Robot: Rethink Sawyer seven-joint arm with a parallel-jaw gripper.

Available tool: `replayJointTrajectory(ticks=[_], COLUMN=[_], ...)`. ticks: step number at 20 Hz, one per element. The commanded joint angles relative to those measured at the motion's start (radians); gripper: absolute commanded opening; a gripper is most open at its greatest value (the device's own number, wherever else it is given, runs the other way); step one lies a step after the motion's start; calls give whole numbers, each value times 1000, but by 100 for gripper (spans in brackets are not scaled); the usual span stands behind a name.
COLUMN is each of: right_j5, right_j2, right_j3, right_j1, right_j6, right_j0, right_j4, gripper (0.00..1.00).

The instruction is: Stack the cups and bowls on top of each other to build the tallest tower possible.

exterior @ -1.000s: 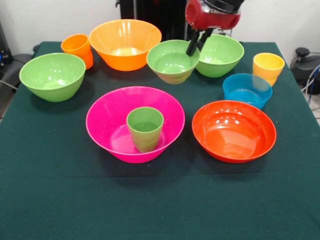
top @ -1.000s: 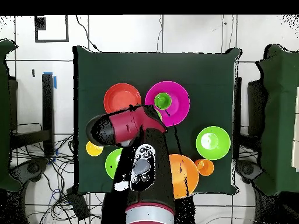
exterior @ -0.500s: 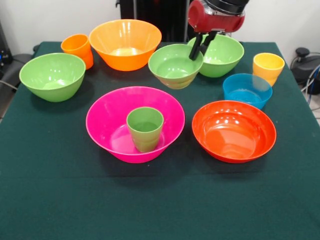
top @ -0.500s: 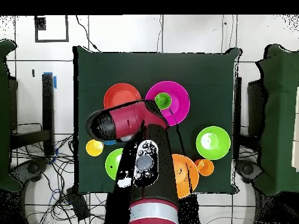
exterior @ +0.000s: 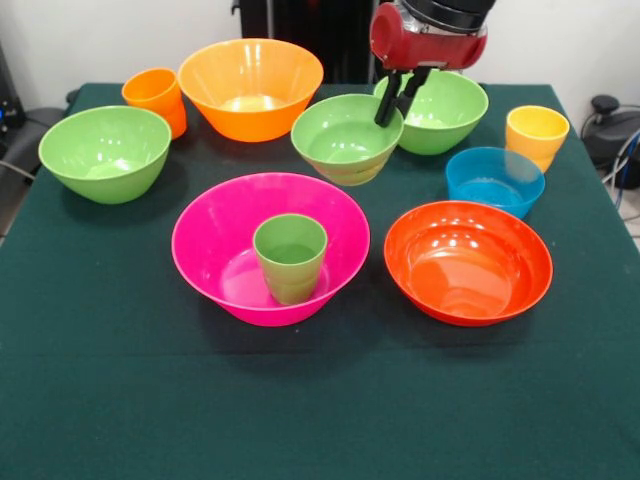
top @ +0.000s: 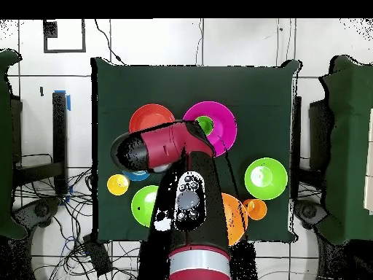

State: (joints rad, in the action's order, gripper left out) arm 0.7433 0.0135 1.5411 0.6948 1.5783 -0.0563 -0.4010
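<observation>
Glossy green, the small bowl (exterior: 347, 137) we see hangs tilted above the counter (exterior: 120, 380), its rim clamped in the gripper (exterior: 390, 105), behind the pink bowl (exterior: 215, 235) holding a green cup (exterior: 290, 257).

Table (exterior: 100, 400): covered in a matt dark green cloth of felt-like, even texture. Pink bowl (exterior: 215, 250), red-orange bowl (exterior: 468, 262) and orange bowl (exterior: 250, 85): glossy smooth plastic with bright highlights on their inner walls. Blue bowl (exterior: 495, 180): translucent plastic, also glossy. Green cup (exterior: 290, 258) and yellow cup (exterior: 536, 135): smooth plastic of softer sheen. Arm (top: 171, 146): glossy red shell, seemingly hard plastic, with black sections. Gripper (exterior: 393, 98): black, matt fingers.
</observation>
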Motion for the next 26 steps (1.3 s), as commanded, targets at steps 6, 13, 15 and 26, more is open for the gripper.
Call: replayJointTrajectory(ticks=[6,13,15,26], right_j5=[92,90,95,154], right_j2=[113,135,141,149], right_j3=[-33,-67,-74,-89], right_j1=[-1,-19,-19,-15], right_j6=[-150,-183,-189,-194], right_j0=[-34,-49,-52,-65], right_j4=[-51,-66,-69,-68], gripper=[0,0,0,0])
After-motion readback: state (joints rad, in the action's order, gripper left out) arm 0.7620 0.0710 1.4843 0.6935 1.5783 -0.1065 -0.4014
